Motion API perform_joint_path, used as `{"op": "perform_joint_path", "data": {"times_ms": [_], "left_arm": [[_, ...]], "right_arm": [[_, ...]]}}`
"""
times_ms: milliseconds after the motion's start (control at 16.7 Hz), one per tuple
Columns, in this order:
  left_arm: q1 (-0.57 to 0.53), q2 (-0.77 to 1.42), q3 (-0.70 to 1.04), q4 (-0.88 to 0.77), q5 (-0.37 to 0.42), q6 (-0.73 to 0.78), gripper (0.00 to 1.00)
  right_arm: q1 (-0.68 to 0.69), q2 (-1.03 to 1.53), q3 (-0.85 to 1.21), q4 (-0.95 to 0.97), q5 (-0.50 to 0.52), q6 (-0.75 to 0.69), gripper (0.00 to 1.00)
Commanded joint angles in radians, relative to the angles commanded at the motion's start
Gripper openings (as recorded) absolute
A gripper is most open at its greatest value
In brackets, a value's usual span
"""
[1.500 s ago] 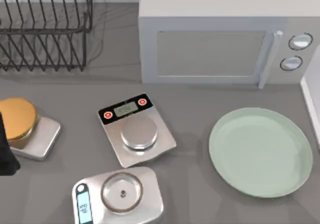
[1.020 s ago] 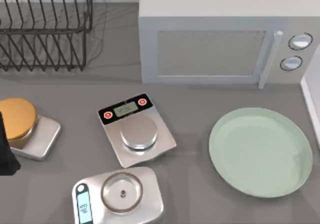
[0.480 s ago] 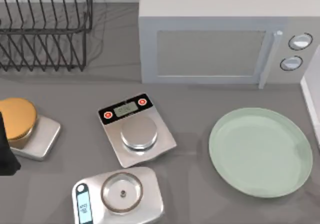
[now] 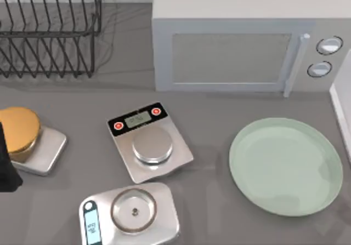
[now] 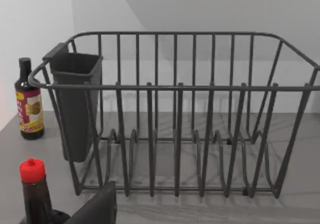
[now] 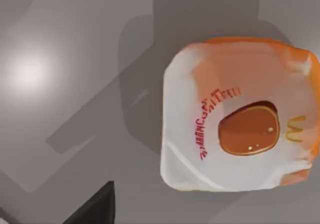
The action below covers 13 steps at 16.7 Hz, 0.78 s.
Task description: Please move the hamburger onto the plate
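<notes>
Right wrist view: the hamburger, white-and-orange wrapped, lies on the grey table below the camera; right gripper state can't be told. Top view: the plate sits lower right, bare. Left arm, probably parked, is a dark shape at the left edge; fingers unclear.

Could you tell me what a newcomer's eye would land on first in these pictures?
Probably the large pale mint-green plate at the table's right, bare, in front of the big grey microwave. Next, the hamburger in its orange-and-white wrapper, seen close under the right wrist camera on grey surface. Then the golden-yellow dome on a scale at the left edge.
</notes>
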Motion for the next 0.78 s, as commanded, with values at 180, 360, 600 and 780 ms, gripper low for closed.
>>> {"op": "perform_joint_path", "data": {"times_ms": [180,360,600,780], "left_arm": [[0.000,0.000,0.000,0.000,0.000,0.000,1.00],[0.000,0.000,0.000,0.000,0.000,0.000,1.00],[0.000,0.000,0.000,0.000,0.000,0.000,1.00],[0.000,0.000,0.000,0.000,0.000,0.000,1.00]], "right_arm": [[0.000,0.002,0.001,-0.001,0.000,-0.001,1.00],[0.000,0.008,-0.012,0.016,0.000,0.000,1.00],[0.001,0.083,-0.086,0.169,0.000,0.001,1.00],[0.001,0.156,-0.159,0.324,0.000,0.003,1.00]]}}
